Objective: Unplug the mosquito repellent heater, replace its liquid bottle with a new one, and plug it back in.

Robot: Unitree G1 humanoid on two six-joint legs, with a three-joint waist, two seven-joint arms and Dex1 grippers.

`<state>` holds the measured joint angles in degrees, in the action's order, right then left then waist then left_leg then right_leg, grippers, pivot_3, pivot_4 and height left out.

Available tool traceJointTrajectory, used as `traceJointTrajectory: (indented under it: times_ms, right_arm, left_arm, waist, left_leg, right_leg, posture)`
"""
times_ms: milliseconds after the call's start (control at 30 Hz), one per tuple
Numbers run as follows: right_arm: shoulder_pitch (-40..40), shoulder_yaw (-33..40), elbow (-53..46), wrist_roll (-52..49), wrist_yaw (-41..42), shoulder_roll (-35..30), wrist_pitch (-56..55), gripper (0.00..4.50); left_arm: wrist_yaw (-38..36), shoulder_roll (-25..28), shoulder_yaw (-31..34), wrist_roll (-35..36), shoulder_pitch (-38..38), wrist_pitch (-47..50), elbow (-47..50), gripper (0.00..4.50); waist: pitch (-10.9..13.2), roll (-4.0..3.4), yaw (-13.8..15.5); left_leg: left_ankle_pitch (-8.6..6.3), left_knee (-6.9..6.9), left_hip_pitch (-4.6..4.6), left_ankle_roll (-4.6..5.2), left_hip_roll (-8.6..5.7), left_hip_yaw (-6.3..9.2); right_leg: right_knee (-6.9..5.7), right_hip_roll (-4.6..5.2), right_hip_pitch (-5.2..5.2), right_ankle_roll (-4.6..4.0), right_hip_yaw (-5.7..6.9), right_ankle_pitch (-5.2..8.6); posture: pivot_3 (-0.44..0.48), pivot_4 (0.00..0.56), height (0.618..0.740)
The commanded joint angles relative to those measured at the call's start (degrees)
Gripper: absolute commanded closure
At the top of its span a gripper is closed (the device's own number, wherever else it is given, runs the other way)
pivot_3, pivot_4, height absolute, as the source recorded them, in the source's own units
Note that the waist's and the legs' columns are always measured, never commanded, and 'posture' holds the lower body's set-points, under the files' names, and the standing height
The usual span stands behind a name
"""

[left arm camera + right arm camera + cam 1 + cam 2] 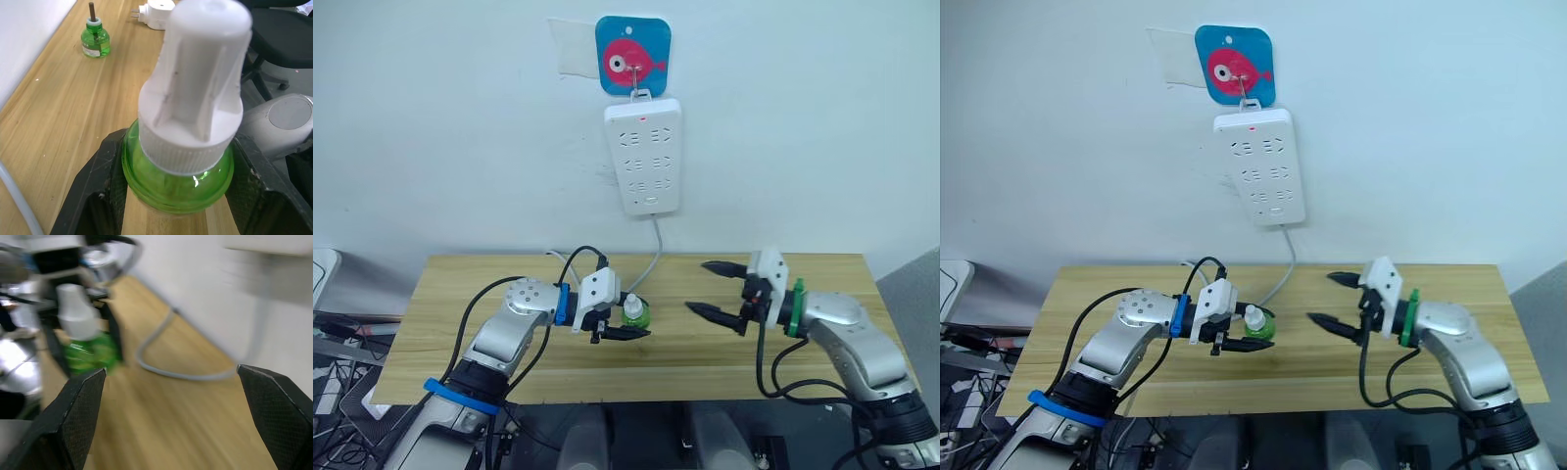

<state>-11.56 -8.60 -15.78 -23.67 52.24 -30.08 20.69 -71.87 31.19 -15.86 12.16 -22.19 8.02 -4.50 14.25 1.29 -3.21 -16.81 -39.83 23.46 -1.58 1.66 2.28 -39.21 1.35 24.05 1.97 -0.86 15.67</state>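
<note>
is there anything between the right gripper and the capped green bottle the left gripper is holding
Nothing visible. The right gripper hangs open over bare table, facing the new bottle clamped in the left gripper.

A pale wall (460, 147) stands behind a light wooden table (460, 284). A white power strip (644, 157) hangs from a hook below a blue fish plaque (632, 56), its grey cord (656, 250) trailing down to the tabletop

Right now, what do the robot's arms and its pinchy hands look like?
Both arms are shiny silver metal with rounded joints and black cables looping alongside. The left arm has blue bands, the right arm a green band. Each wrist carries a white block. The left gripper and right gripper each have two black pointed fingers with a fine criss-cross texture.
</note>
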Motion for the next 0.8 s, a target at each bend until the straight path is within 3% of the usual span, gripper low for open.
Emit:
traceJointTrajectory:
  times_ms: [33, 467, 800]
  right_arm:
    - [-0.88, -3.35, -4.09, 0.28, -1.72, 2.80, 1.02, 0.03]
    - [-5.89, -9.45, -0.56, 5.22, -7.82, 12.75, 0.91, 0.03]
    - [-7.39, -8.33, 2.17, 7.30, -7.75, 12.00, -0.46, 0.03]
  left_arm:
    - [-0.13, -0.30, 0.22, 0.33, -0.78, -1.16, 1.46, 2.25]
    - [-0.17, -0.24, -0.12, 0.30, -0.30, -1.13, 2.21, 2.25]
    - [0.08, -0.34, -0.15, 0.14, -0.29, -1.30, 2.03, 2.25]
  waist:
    - [0.00, 0.00, -0.02]
    - [0.00, 0.00, 0.08]
    - [0.00, -0.01, 0.11]
  left_leg:
    - [0.00, 0.00, 0.00, 0.00, 0.00, 0.00]
    - [0.01, -0.02, 0.00, -0.02, -0.03, 0.00]
    - [0.01, -0.01, 0.00, -0.02, -0.03, -0.02]
  right_leg:
    - [0.00, 0.00, 0.00, 0.00, -0.01, 0.00]
    - [0.00, 0.03, 0.00, 0.00, 0.00, 0.00]
    - [0.00, 0.04, 0.01, 0.00, 0.00, 0.00]
  posture:
    - [-0.093, 0.225, 0.740]
    - [-0.078, 0.225, 0.740]
    - [-0.078, 0.224, 0.740]
